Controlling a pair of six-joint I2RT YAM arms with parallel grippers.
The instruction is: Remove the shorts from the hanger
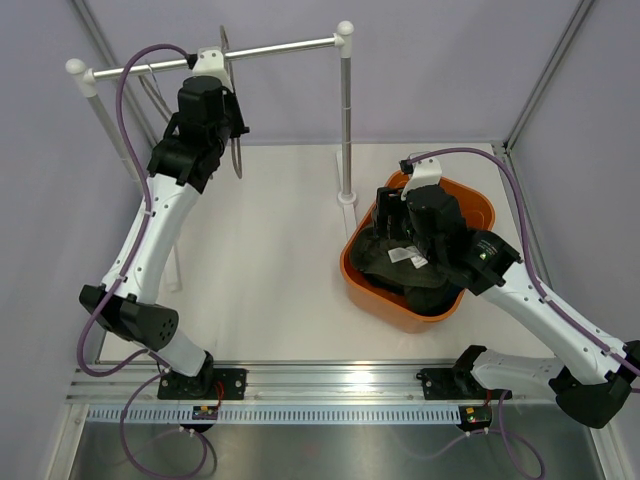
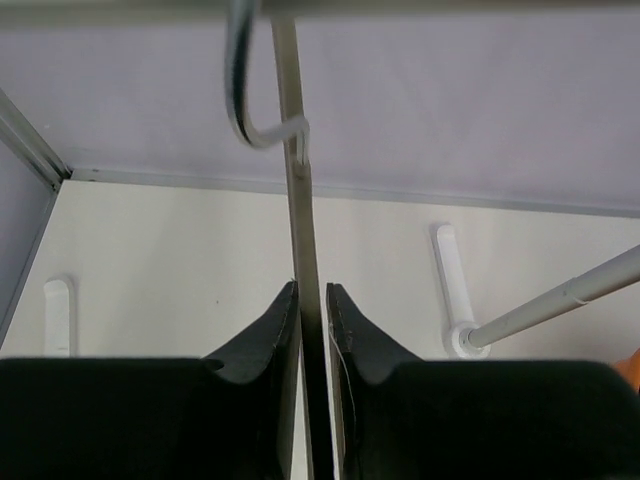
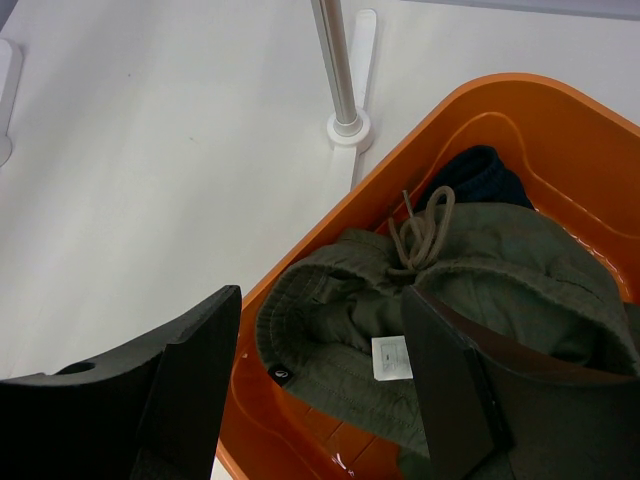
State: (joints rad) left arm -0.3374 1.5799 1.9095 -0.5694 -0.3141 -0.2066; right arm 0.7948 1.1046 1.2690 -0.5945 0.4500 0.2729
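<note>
Top external: is looking down from high at the near edge, over the table (image 1: pixel 260 295).
Left wrist: is facing the hanger (image 2: pixel 298 200), very close.
Right wrist: is looking down into the orange bin (image 3: pixel 560 140).
Shared: the rack post (image 3: pixel 333 60) is showing in all.

a robot lab cell: plain lilac panel walls (image 1: pixel 450 70), aluminium mounting rail (image 1: pixel 340 398), white tabletop (image 1: pixel 270 280)

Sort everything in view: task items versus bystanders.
Job: olive shorts, in the orange bin; hanger, clamped by left gripper; right gripper, open above the shorts.
Bystanders: orange bin; dark blue cloth in it; clothes rail.
</note>
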